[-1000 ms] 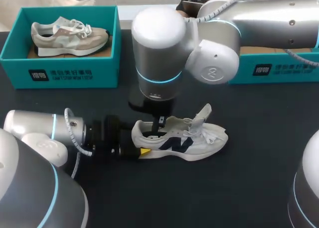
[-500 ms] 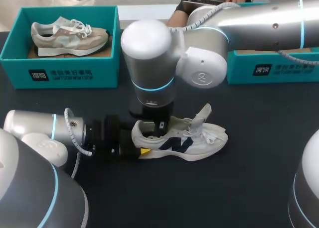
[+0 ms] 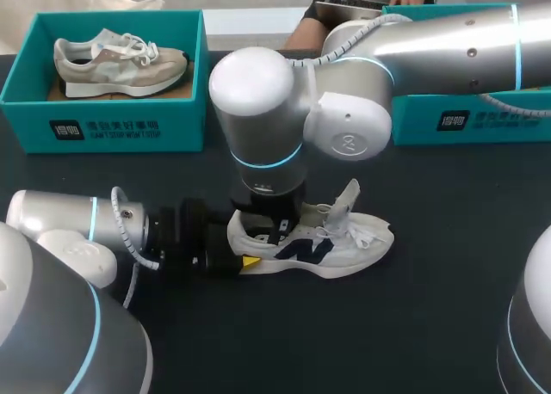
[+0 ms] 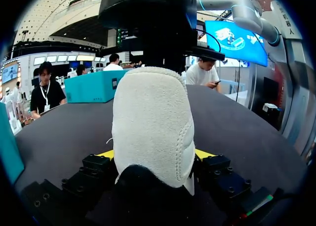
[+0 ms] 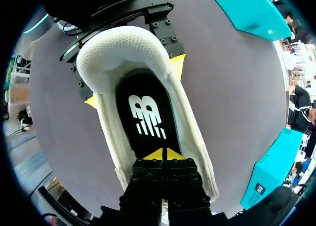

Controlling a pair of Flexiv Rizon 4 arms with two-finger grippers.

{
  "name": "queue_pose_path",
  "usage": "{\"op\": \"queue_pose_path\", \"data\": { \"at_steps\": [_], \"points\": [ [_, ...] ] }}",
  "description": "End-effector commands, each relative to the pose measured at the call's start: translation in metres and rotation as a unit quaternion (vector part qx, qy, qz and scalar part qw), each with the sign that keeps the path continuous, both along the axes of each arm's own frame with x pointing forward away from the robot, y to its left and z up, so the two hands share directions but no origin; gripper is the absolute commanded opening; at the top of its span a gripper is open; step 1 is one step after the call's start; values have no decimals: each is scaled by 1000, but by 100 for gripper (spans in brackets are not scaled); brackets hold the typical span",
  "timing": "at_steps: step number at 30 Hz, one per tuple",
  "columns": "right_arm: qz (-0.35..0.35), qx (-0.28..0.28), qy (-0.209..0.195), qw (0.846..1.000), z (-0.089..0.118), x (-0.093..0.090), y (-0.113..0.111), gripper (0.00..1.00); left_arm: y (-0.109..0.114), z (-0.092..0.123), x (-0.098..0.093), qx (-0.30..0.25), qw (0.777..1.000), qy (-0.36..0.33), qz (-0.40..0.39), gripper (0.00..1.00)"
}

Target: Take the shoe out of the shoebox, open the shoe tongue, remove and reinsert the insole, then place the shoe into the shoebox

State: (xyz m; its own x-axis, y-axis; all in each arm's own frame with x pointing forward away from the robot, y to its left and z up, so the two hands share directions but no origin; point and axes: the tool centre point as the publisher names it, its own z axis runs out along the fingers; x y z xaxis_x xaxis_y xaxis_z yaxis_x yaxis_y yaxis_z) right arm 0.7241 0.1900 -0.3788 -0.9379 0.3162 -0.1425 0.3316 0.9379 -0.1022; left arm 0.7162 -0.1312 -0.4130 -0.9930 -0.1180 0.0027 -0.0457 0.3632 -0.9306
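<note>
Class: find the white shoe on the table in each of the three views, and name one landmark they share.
Head view: white shoe in the lower middle, under the right gripper.
Left wrist view: its heel fills the middle, clamped by the left gripper.
Right wrist view: seen from above, black insole ahead of the right gripper.
Shared landmark: the left gripper's yellow tips at the heel.

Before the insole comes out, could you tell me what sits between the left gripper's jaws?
The heel of the white shoe, held from both sides by the left gripper, as the left wrist view shows.
</note>
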Motion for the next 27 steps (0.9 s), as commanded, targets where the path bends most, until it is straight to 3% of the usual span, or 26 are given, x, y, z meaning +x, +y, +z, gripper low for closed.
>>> {"op": "queue_pose_path", "data": {
  "at_steps": [1,3,4,5,9,14,20,24,27],
  "points": [
    [-6,2,-17,1000,-4,2,-2,0,2,-4,0,1,1000,0,1,0],
    [-5,3,-18,1000,-5,5,-2,5,2,-4,0,1,1000,0,1,0],
    [-4,3,-19,1000,-5,6,-2,32,2,-4,0,1,1000,0,1,0],
    [-2,4,-20,1000,-6,7,-3,40,2,-4,0,1,1000,0,1,0],
    [5,9,-24,1000,-9,11,-1,46,2,-4,0,1,1000,0,1,0],
    [13,18,-28,999,-16,18,3,45,2,-4,0,1,1000,0,1,0],
    [34,37,-6,999,-36,18,10,43,2,-4,0,1,1000,0,1,0],
    [44,46,15,998,-45,11,15,29,2,-4,0,1,1000,0,1,0],
    [43,48,24,998,-48,3,16,0,2,-4,0,1,1000,0,1,0]
  ]
}}
